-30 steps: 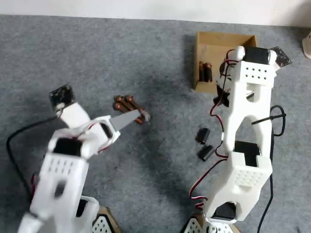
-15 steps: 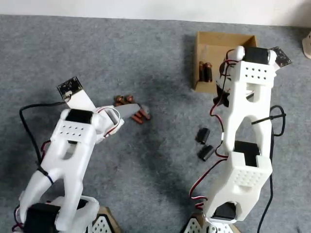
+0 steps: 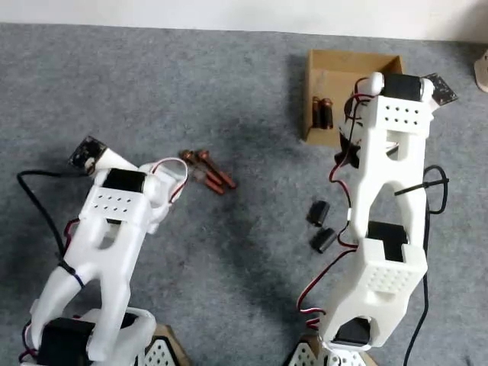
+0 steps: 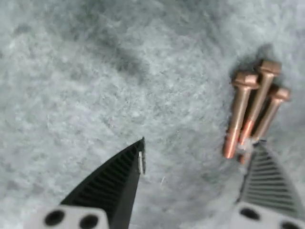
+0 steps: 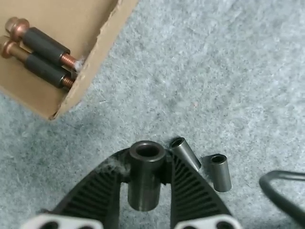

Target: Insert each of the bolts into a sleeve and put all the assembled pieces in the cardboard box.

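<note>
Three copper bolts [image 3: 206,169] [image 4: 252,112] lie side by side on the grey carpet. My left gripper [image 4: 198,143] hangs open just short of them, one finger [image 4: 267,176] close to the bolts' threaded ends. My right gripper [image 5: 145,160] is shut on an upright dark sleeve [image 5: 144,179], held above the carpet near the cardboard box [image 3: 335,72] [image 5: 71,19]. Two assembled bolt-and-sleeve pieces [image 3: 322,112] [image 5: 40,52] lie inside the box. Two loose sleeves [image 3: 320,225] [image 5: 186,152] rest on the carpet beside the right arm.
Grey carpet covers the whole table. A black cable [image 3: 34,206] loops beside the left arm, and another cable [image 5: 281,188] lies near the loose sleeves. Open carpet stretches between the bolts and the box.
The left arm has drawn back and swung left, so its finger no longer lies over the bolts. The right arm has kept still with the sleeve.
</note>
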You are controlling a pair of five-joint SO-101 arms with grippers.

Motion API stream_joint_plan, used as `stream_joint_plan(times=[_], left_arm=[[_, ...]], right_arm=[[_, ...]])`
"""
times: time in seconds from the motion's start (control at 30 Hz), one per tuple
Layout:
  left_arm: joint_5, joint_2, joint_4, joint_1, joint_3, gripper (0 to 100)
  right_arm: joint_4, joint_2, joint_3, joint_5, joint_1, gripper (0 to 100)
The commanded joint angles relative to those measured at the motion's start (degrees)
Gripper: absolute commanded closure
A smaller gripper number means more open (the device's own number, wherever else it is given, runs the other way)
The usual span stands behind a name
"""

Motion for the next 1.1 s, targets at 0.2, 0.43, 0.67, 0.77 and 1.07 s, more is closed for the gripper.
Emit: stream_joint_plan(times=[0.2, 0.43, 0.67, 0.77, 1.07], left_arm=[[5.01, 3.3, -0.79, 2.51, -4.26, 73], [5.27, 23.08, 1.85, 3.82, -18.77, 72], [10.9, 39.69, 8.7, 3.21, -35.38, 73], [12.66, 45.76, 10.55, 2.51, -41.54, 73], [12.75, 60.7, 20.48, 0.84, -60.09, 73]], right_arm=[[1.01, -4.0, -0.4, 0.7, 0.13, 99.4], [1.01, -4.0, -0.4, 0.7, 0.22, 99.4], [1.01, -4.0, -0.4, 0.7, 0.31, 99.4], [1.01, -3.91, -0.4, 0.7, 0.31, 99.4], [1.01, -3.91, -0.4, 0.7, 0.13, 99.4]])
